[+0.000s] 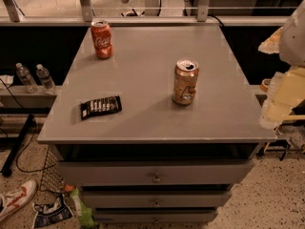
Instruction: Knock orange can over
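Note:
The orange can (pixel 185 82) stands upright on the grey cabinet top (pixel 143 75), right of centre, its silver top opened. It is golden-orange with pale markings on its side. My gripper (pixel 280 103) is a pale shape at the right edge of the view, just beyond the cabinet's right edge. It is well to the right of the orange can and does not touch it.
A red cola can (pixel 101 39) stands upright at the back left of the top. A dark snack bar wrapper (pixel 100 107) lies flat at the front left. The cabinet has drawers (pixel 156 173) below. Two water bottles (pixel 36 78) stand on a ledge at left.

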You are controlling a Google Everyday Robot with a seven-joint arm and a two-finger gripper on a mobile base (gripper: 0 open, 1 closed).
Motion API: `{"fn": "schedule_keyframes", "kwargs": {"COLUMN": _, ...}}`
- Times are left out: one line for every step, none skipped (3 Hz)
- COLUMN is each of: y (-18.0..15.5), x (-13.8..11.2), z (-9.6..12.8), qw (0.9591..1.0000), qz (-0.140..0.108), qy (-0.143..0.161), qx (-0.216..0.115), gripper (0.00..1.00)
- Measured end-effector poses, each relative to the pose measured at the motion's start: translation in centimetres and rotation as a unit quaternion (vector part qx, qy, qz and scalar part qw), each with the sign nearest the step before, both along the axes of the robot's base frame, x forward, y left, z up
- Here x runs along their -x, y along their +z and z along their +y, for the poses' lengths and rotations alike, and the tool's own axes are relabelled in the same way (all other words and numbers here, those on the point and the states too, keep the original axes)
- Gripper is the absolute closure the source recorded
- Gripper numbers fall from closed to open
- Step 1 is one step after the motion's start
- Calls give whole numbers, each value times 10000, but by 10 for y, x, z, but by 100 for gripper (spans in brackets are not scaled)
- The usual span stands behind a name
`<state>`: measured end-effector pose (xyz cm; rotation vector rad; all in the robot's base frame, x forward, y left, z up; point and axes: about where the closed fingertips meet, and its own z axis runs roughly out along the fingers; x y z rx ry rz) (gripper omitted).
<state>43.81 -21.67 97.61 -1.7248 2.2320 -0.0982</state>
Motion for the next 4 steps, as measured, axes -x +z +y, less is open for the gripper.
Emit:
{"fn": "schedule_keyframes", "kwargs": {"y": 0, "x": 0, "z": 0, "qw": 10000, "qz": -1, "qy": 0, "qx": -2, "gripper": 0}}
{"fn": "schedule_keyframes", "kwargs": {"y": -10, "x": -18, "z": 18, "qw": 9992, "qz": -61, "qy": 53, "qx": -388, "gripper": 0}}
{"fn": "schedule_keyframes", "kwargs": {"y": -26, "x": -38, "z": 40, "qw": 9967, "qz": -148, "qy": -83, "qx": -797, "gripper": 0}}
{"fn": "schedule_keyframes", "kwargs": {"y": -41, "x": -62, "z": 55, "qw": 9904, "qz": -269, "qy": -297, "qx": -1321, "gripper": 0}}
